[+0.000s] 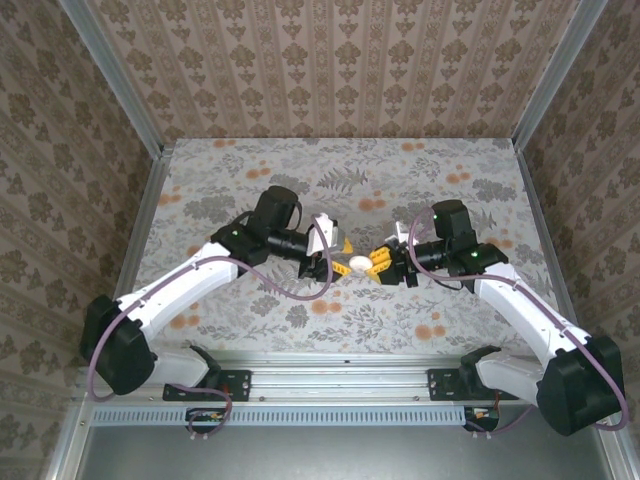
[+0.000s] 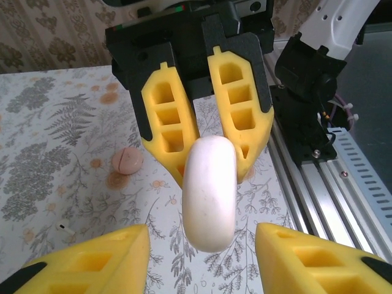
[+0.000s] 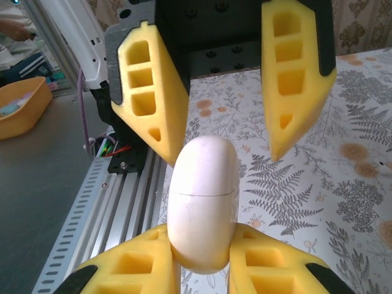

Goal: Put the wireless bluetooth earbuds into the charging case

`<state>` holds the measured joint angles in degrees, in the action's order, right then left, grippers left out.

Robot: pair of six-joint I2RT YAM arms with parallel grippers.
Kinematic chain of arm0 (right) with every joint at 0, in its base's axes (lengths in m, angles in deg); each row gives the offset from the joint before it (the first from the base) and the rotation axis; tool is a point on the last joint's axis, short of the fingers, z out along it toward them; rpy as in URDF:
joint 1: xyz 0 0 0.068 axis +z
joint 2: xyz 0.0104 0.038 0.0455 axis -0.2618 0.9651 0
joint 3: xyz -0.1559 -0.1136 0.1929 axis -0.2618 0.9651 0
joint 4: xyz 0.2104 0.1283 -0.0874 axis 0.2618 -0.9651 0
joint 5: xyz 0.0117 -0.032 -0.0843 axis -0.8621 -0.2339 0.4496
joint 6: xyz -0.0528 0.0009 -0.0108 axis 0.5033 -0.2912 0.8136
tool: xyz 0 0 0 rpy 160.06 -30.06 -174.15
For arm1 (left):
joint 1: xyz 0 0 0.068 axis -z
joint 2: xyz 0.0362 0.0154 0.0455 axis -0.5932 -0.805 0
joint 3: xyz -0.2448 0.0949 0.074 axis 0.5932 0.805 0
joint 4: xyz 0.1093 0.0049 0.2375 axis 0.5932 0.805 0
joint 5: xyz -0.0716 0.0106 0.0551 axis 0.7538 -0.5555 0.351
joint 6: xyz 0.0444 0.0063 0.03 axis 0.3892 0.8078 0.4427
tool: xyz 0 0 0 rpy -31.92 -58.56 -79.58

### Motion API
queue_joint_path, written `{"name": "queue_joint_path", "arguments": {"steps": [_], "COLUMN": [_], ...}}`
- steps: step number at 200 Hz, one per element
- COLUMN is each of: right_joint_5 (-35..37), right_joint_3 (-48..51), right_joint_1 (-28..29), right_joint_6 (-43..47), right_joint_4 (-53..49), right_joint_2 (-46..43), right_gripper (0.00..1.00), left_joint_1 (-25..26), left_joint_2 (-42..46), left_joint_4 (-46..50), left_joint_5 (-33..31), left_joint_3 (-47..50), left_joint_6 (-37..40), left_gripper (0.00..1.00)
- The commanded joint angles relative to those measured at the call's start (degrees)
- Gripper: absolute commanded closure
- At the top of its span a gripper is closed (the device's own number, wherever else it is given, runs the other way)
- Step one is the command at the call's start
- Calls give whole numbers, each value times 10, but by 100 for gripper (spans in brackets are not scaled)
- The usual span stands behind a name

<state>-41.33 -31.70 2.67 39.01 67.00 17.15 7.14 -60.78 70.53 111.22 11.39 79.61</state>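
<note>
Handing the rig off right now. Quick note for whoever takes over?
The left gripper is open, its fingers either side of the charging case, with gaps showing in the left wrist view.
The right gripper is shut on the charging case, apparently holding it off the table.
The case lid looks closed.
One earbud lies loose on the table; I can't place the second.
Done: case picked up.
Left: open the case, insert both earbuds.
</note>
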Motion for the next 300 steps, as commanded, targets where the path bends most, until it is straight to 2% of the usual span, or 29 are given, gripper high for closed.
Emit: {"name": "queue_joint_path", "arguments": {"steps": [1, 28, 57, 86, 122, 156, 186, 241, 300], "right_joint_5": [-25, -22, -20, -20, 16, 126, 206, 222, 206], "right_joint_3": [-23, -27, -29, -30, -26, -24, -23, -60, -82], "right_joint_1": [5, 7, 6, 8, 9, 8, 9, 34, 75], "right_joint_6": [27, 29, 30, 30, 28, 28, 18, 1, 30], "right_joint_4": [-16, -17, -16, -14, -12, -46, -53, -52, -38], "right_joint_2": [-11, -11, -9, -6, -15, -62, -111, -93, -22], "right_gripper": [80, 80, 80, 79, 72, 48, 39, 39, 41], "left_joint_1": [6, 7, 9, 11, 11, 11, 13, 26, 40], "left_joint_2": [-10, -16, -16, -17, -16, -5, -1, -19, -27], "left_joint_4": [19, 29, 38, 50, 66, 119, 175, 229, 234], "left_joint_5": [29, 37, 44, 46, 32, -52, -152, -230, -236], "left_joint_3": [-23, -32, -34, -38, -44, -52, -68, -103, -112], "left_joint_6": [18, 25, 34, 43, 48, 69, 81, 92, 91], "left_gripper": [53, 63, 67, 77, 89, 92, 94, 95, 95]}}
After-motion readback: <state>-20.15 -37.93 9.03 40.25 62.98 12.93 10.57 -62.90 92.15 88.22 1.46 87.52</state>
